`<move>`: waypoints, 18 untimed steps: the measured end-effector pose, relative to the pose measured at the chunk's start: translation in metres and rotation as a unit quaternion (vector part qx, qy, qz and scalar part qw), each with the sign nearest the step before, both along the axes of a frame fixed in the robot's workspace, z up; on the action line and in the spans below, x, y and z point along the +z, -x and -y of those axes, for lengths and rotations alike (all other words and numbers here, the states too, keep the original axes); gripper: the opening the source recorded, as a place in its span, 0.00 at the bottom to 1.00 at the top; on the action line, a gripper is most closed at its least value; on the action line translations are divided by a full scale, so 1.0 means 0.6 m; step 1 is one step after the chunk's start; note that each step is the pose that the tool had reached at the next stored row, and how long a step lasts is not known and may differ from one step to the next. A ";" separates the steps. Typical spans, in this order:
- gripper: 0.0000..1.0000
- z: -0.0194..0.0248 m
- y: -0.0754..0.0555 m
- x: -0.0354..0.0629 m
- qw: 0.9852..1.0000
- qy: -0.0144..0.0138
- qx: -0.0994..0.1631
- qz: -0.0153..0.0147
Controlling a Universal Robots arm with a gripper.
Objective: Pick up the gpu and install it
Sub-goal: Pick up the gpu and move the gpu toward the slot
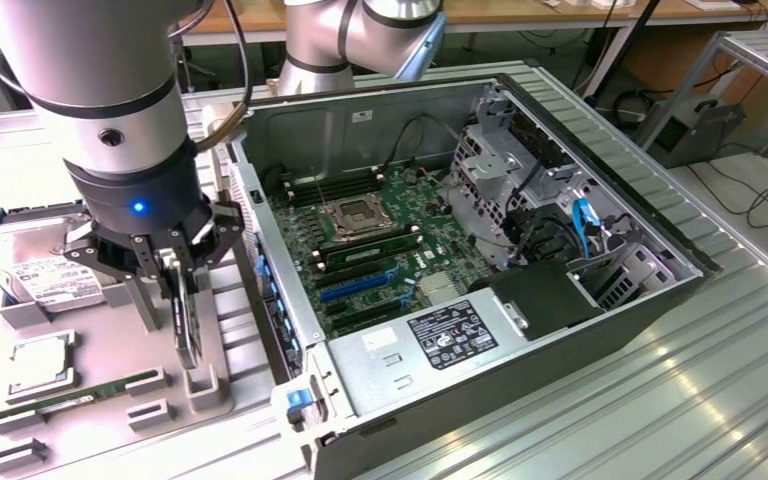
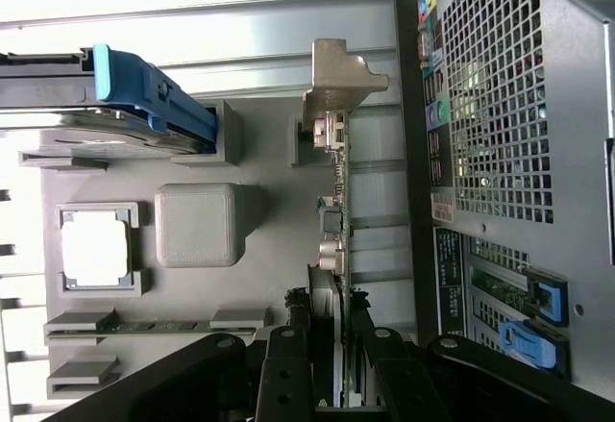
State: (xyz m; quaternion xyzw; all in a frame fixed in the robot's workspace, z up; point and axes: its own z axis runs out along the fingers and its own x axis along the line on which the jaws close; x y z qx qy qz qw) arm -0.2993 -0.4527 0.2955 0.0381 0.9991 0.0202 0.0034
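The gpu (image 1: 189,335) hangs on edge from my gripper above the grey parts holder (image 1: 217,385), to the exterior view's left of the open computer case (image 1: 518,320). In the wrist view I see the gpu (image 2: 338,201) edge-on, its silver bracket (image 2: 338,81) at the far end. My gripper (image 1: 181,285) comes down over the card's top edge. Its black fingers (image 2: 288,355) sit on either side of the card, and the gripper (image 2: 332,321) looks shut on the gpu. The card is lifted clear of the holder.
The motherboard (image 1: 371,235) lies in the case with blue expansion slots (image 1: 355,287) near the holder side. On the holder are a hard drive (image 1: 24,262) in a blue frame (image 2: 144,95), a CPU (image 1: 43,355) and a green RAM stick (image 1: 71,396). The case's perforated rear wall (image 2: 500,105) stands close beside the card.
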 end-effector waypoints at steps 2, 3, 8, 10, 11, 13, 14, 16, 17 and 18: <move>0.26 0.0000 0.000 0.001 1.000 0.000 0.000 0.000; 0.26 0.0000 0.000 0.001 1.000 0.000 0.000 0.000; 0.26 0.0000 0.000 0.003 1.000 0.000 0.000 0.000; 0.26 0.0000 0.000 0.004 1.000 0.000 0.000 0.000; 0.26 0.0000 0.000 0.005 1.000 0.000 0.000 0.000; 0.26 0.0000 0.000 0.006 1.000 0.000 0.000 0.000; 0.26 0.0000 0.000 0.006 1.000 0.000 0.000 0.000; 0.26 0.0000 0.000 0.007 1.000 0.000 0.000 0.000; 0.26 0.0000 0.000 0.008 1.000 0.000 0.000 0.000; 0.26 0.0000 0.000 0.008 1.000 0.000 0.000 0.000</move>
